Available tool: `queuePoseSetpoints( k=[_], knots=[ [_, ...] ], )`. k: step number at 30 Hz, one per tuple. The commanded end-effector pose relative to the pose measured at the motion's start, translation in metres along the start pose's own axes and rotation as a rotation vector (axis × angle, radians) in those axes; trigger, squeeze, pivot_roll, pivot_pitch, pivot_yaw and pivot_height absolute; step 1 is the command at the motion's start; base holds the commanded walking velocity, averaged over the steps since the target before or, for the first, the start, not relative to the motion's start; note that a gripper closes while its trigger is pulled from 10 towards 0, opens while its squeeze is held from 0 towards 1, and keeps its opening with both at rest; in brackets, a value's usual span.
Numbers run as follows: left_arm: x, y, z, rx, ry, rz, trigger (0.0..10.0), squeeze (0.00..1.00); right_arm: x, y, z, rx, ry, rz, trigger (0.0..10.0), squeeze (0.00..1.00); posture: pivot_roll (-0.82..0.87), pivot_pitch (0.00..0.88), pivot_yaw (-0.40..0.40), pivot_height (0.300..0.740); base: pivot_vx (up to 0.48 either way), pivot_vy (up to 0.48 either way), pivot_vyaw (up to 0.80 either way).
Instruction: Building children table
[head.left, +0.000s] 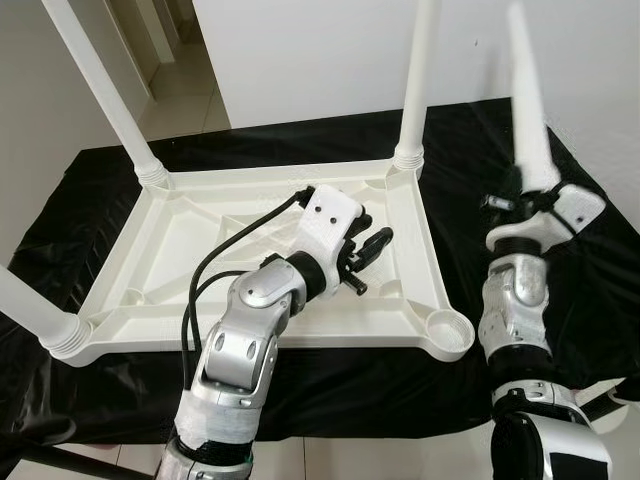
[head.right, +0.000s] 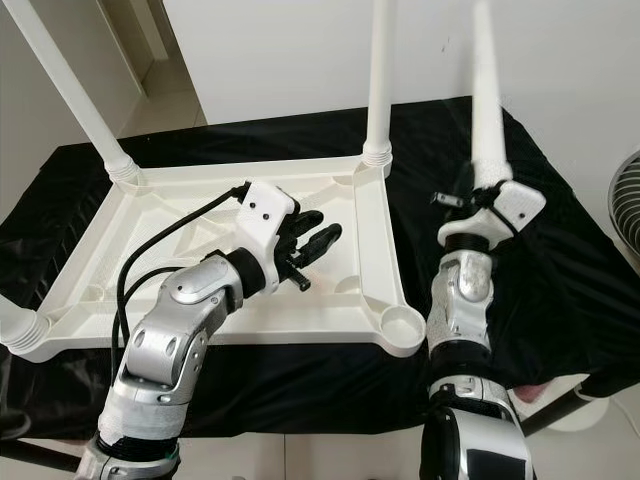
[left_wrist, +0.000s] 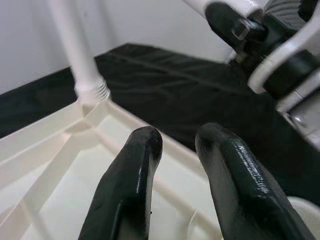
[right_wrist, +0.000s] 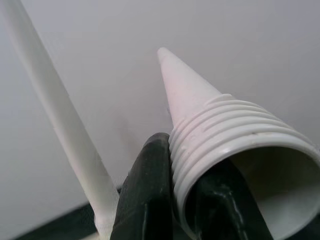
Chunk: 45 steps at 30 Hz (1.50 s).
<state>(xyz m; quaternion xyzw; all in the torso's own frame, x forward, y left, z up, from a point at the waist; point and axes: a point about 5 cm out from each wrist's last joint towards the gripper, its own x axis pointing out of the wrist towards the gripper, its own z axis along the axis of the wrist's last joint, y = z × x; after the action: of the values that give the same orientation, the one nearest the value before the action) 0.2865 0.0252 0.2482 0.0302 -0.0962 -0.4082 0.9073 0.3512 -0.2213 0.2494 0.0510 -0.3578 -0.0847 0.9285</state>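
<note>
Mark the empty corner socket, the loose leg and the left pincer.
empty corner socket (head.left: 447, 327), left eye view, on its round rim.
loose leg (head.left: 530, 120), left eye view, mid-shaft above the right pincer (head.left: 515, 205).
left pincer (head.left: 372, 246), left eye view, between its fingertips.

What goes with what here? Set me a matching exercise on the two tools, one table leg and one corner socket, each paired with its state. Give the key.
Things:
1. left tool
2. right tool
3. near right corner socket
4. far right leg

States:
A. empty
B. screwed into the upturned table top
C. shut on the loose leg, held upright
D. open, over the table top's underside

Pairs: 1-D, 2-C, 3-A, 4-B
</note>
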Motion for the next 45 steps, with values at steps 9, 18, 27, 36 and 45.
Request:
queuePoseSetpoints(
  k=[9, 18, 27, 36, 45],
  knots=[
    [0.013, 0.008, 0.014, -0.064, -0.056, 0.036, 10.0, 0.0, 0.033, 0.048, 0.055, -0.006, -0.228, 0.228, 10.0, 0.0, 0.09, 0.102, 0.099, 0.74, 0.0, 0.0, 0.0],
    [0.03, 0.022, 0.059, -0.089, -0.196, -0.037, 10.0, 0.0, 0.048, 0.079, 0.092, -0.021, -0.341, 0.398, 10.0, 0.0, 0.03, 0.081, 0.097, 0.74, 0.0, 0.0, 0.0],
    [0.04, 0.041, 0.094, -0.107, -0.279, -0.039, 10.0, 0.0, 0.051, 0.095, 0.116, -0.024, -0.417, 0.512, 10.0, 0.0, 0.01, 0.077, 0.096, 0.74, 0.0, 0.0, 0.0],
    [0.036, 0.058, 0.107, -0.171, -0.329, -0.061, 10.0, 1.0, 0.04, 0.1, 0.112, -0.029, -0.383, 0.584, 10.0, 0.0, 0.0, 0.071, 0.094, 0.74, 0.0, 0.0, 0.0],
    [0.029, 0.088, 0.115, -0.258, -0.313, -0.044, 10.0, 0.0, 0.012, 0.092, 0.103, -0.112, -0.299, 0.702, 10.0, 0.0, -0.03, 0.075, 0.1, 0.74, 0.0, 0.0, 0.0]
  ],
)
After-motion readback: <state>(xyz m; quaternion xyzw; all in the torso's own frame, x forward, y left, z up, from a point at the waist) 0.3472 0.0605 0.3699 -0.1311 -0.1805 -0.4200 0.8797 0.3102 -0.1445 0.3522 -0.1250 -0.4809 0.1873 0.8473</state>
